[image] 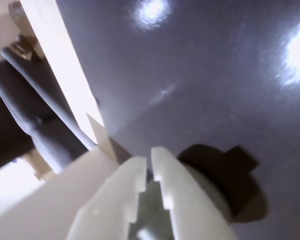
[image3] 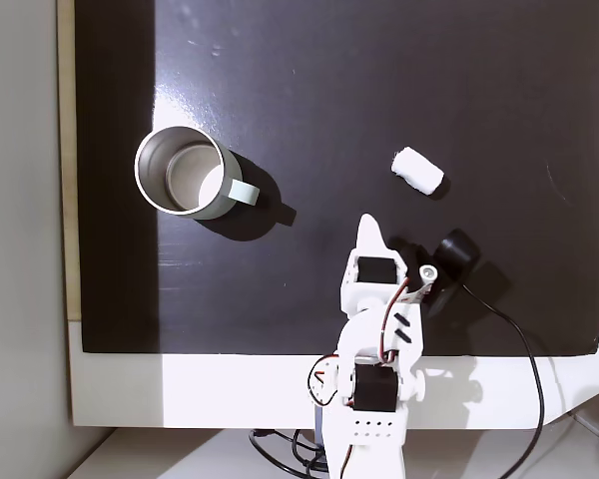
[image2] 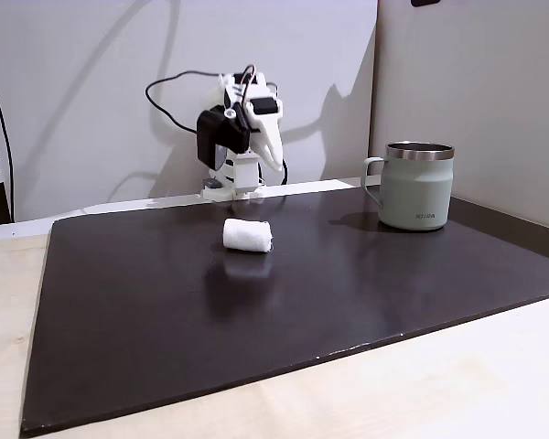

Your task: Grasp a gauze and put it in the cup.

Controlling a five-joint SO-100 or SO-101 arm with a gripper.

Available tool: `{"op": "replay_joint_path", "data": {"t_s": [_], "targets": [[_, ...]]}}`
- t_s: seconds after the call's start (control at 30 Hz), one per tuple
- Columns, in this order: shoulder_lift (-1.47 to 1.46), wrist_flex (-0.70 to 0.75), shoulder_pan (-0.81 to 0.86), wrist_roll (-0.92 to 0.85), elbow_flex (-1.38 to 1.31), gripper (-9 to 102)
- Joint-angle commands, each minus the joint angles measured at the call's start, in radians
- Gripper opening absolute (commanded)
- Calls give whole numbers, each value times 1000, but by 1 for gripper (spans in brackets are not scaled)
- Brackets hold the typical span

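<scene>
Dark mat (image2: 165, 311), gauze (image2: 248, 236) sideways

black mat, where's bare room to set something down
On the black mat, the wide strip between the gauze and the mat's near edge in a fixed view is bare. So is the stretch between gauze and cup. It is tighter by the gripper near the arm's base.

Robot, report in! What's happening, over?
Gripper shut, empty, near the base. Gauze lying loose on the dark mat. Cup upright, apart. Path looks clear.
</scene>
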Motion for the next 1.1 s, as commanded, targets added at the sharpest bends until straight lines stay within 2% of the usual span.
{"op": "replay_joint_path", "data": {"t_s": [0.0, 0.27, 0.47, 0.7, 1.07], "targets": [[-265, 14, 23, 100, -259, 1], [-663, 72, 132, 225, -586, 8], [-841, 115, 178, 284, -675, 20], [-1069, 186, 175, 291, -822, 25], [-1282, 190, 170, 287, -922, 28]]}}
